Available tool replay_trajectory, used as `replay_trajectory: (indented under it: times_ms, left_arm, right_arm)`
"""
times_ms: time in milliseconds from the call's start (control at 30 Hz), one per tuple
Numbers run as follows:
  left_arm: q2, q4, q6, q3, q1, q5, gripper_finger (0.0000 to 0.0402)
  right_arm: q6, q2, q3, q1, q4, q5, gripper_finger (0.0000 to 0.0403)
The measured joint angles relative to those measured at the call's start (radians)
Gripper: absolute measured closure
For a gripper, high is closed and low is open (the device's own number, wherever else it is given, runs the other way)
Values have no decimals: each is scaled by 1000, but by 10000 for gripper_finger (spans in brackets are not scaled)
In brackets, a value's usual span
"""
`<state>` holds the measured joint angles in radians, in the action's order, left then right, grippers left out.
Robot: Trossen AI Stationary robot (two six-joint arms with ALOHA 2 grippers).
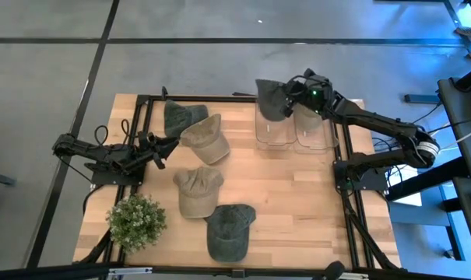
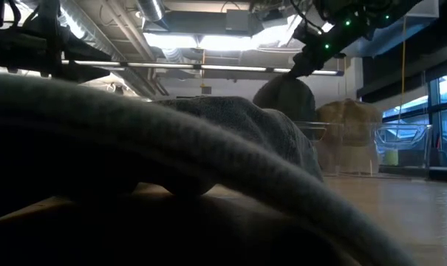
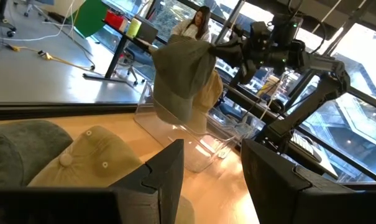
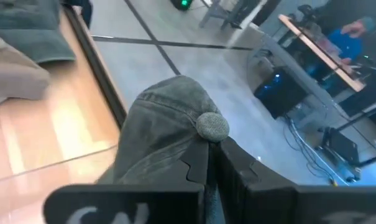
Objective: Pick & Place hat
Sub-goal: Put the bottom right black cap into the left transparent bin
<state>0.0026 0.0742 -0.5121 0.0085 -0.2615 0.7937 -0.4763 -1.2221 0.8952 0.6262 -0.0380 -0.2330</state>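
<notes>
My right gripper (image 1: 292,96) is shut on a grey-green cap (image 1: 271,98), held up over the far end of two clear bins (image 1: 279,134). The cap also shows in the low view (image 2: 286,94) and the left wrist view (image 3: 178,71). A tan cap (image 2: 349,134) sits in one bin. My left gripper (image 1: 162,148) is open and empty at the table's left, next to a tan cap (image 1: 204,138) and a dark green cap (image 1: 181,117) that lie on the table. My right gripper pinches the cap's crown between its two fingers (image 4: 197,167), right beside the top button (image 4: 212,124). The cap is lifted clear and hangs below the gripper, its crown bunched at the fingers.
Another tan cap (image 1: 198,191) and another dark green cap (image 1: 230,232) lie toward the table's near edge. A potted plant (image 1: 135,222) stands at the near left corner. A black frame (image 1: 142,101) runs along the table's sides. People sit in the room beyond (image 3: 197,22).
</notes>
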Motion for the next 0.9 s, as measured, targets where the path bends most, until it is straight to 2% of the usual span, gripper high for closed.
replay_trajectory:
  times_ms: [300,533,700,800,900]
  left_arm:
    - [0,0,0,0,0,-2,247]
    - [0,0,-1,0,0,-3,247]
    - [0,1,-1,0,0,-3,247]
    - [0,1,1,0,0,-3,247]
    - [0,1,1,0,0,-3,247]
  right_arm:
    - [-30,-97,-2,0,53,-3,379]
    - [-34,-163,-2,0,66,-117,378]
    - [-61,-168,-2,0,65,-133,376]
    - [-89,-168,-2,0,65,-162,361]
    - [-93,-168,-2,0,65,-178,327]
